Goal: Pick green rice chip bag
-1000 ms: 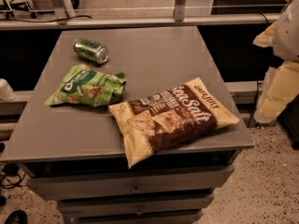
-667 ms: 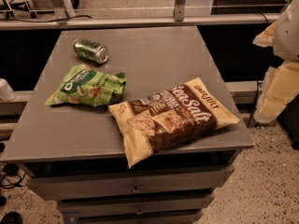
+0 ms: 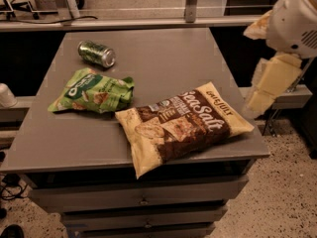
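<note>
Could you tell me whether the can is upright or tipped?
Tipped: the can lies on its side, end facing right. The hand is beyond the table's right edge.

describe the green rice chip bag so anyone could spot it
The grey cabinet top has the gripper hanging beyond its right edge; look at the opposite, left half, just in front of the green can lying on its side. The green rice chip bag lies flat there. It is small, crinkled and light green, unlike the bigger cream-and-brown Sea Salt bag beside it.
</note>
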`<state>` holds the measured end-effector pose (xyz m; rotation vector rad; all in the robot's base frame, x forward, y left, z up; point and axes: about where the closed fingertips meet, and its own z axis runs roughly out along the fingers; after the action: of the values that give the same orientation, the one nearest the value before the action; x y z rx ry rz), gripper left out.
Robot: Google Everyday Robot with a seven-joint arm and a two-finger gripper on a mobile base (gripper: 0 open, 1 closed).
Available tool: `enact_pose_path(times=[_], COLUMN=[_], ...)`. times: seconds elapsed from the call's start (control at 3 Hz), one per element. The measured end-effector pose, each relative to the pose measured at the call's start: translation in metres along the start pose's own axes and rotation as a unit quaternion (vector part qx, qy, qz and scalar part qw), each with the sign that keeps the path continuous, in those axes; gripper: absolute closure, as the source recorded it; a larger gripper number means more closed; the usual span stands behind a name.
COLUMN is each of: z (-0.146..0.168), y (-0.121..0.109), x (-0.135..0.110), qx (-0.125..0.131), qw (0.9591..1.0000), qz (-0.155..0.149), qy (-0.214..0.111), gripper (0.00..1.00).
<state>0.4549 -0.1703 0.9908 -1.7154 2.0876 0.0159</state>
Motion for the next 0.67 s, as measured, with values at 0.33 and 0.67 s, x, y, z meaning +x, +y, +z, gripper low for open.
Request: enact_pose_path(times=[0.33,0.67], z=[0.009,0.023], y=[0.004,0.01], x=[-0.069,-0.139], qx=[-0.009,-0.015], qw=[0.9966,0.9876], qz=[-0.012,-0.021], qy=[-0.08,-0.155], gripper=[0.0,0.0])
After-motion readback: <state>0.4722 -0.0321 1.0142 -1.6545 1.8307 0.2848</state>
